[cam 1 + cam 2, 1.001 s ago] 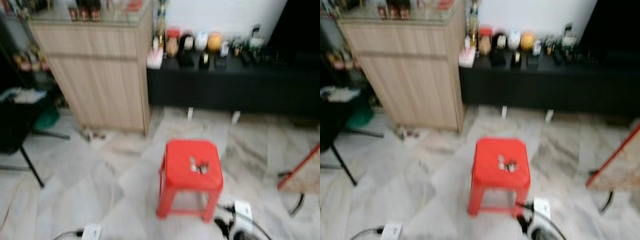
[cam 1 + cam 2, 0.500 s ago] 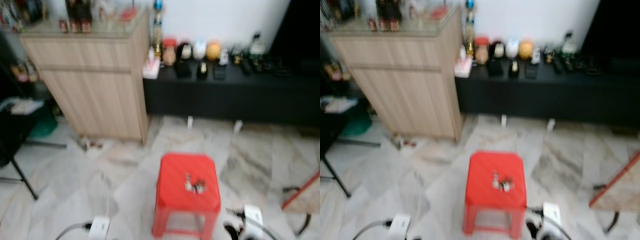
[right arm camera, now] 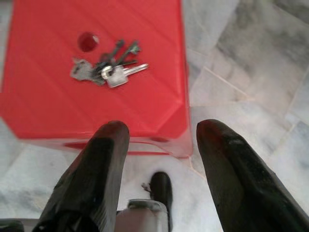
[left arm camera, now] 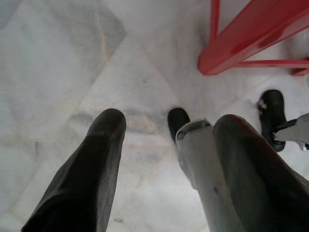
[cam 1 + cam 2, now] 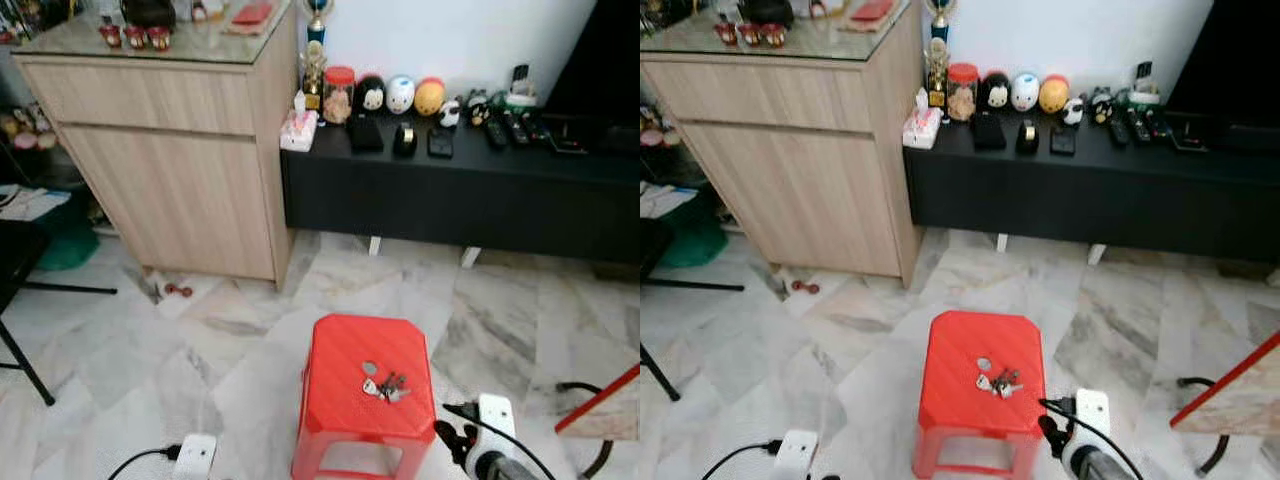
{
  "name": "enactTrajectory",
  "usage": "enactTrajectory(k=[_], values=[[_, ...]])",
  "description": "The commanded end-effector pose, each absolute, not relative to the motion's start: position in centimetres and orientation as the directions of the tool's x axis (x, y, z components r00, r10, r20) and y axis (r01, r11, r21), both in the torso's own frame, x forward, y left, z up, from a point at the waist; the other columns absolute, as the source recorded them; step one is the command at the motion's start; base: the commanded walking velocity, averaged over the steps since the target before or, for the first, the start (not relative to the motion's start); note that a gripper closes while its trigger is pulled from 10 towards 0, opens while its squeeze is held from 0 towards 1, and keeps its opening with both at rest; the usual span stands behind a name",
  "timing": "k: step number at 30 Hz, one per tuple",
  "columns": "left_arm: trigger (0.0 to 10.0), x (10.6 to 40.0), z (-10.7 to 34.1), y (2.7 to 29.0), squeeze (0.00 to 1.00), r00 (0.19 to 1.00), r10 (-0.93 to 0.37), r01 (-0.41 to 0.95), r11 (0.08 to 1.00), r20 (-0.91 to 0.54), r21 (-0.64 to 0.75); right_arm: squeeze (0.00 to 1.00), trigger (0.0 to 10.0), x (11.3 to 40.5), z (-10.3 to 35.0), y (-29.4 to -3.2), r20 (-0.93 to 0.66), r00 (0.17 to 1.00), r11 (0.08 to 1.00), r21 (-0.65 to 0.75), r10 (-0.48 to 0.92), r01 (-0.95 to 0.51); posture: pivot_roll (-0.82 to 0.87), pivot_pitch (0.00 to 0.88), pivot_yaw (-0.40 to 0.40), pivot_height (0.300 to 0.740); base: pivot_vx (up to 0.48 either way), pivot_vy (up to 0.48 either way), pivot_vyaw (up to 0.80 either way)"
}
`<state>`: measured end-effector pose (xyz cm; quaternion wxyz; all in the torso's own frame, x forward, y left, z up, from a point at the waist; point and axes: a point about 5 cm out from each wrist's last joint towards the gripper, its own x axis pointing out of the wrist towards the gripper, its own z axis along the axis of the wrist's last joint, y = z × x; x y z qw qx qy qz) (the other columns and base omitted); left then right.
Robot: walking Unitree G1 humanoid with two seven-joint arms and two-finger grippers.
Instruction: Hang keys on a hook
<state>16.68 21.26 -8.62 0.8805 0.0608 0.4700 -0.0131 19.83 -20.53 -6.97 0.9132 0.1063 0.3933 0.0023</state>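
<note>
A bunch of keys [image 5: 383, 387] lies flat on the top of a red plastic stool [image 5: 340, 352], just beside the small round hole in the seat, and the stool stands on a marble floor [image 5: 200, 340] in front of a wooden cabinet [image 5: 170, 140] and a low black shelf [image 5: 460, 185] lined with small ornaments. The right gripper [image 3: 159, 145] hangs above the near edge of the stool with its two black fingers spread wide and nothing between them, the keys lying apart from it further in on the seat. The left gripper [image 4: 166, 140] is likewise spread wide and empty, hanging over the floor near one red stool leg.
</note>
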Motion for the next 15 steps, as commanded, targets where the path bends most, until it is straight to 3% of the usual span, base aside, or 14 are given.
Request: enactTrajectory(k=[1, 12, 15], values=[[10.0, 16.32, -8.81, 21.27, 0.00, 0.541, 0.034, 0.086, 0.992, -0.841, 0.095, 0.00, 10.0, 19.81, -6.92, -20.78, -0.713, 0.697, 0.981, 0.179, 0.076, 0.076, -0.12, 0.050, -0.028, 0.740, 0.000, 0.000, 0.00], [10.0, 16.28, -8.80, 21.34, 0.00, 0.544, 0.038, 0.069, 0.994, -0.838, 0.090, 0.00, 10.0, 19.58, -7.11, -20.80, -0.732, 0.679, 0.983, 0.163, 0.065, 0.081, -0.11, 0.048, -0.028, 0.740, 0.000, 0.000, 0.00], [10.0, 16.21, -8.83, 21.38, 0.00, 0.542, 0.041, 0.067, 0.994, -0.839, 0.092, 0.00, 10.0, 19.41, -7.24, -20.79, -0.741, 0.668, 0.981, 0.169, 0.062, 0.096, -0.11, 0.048, -0.028, 0.740, 0.000, 0.295, 0.00]])
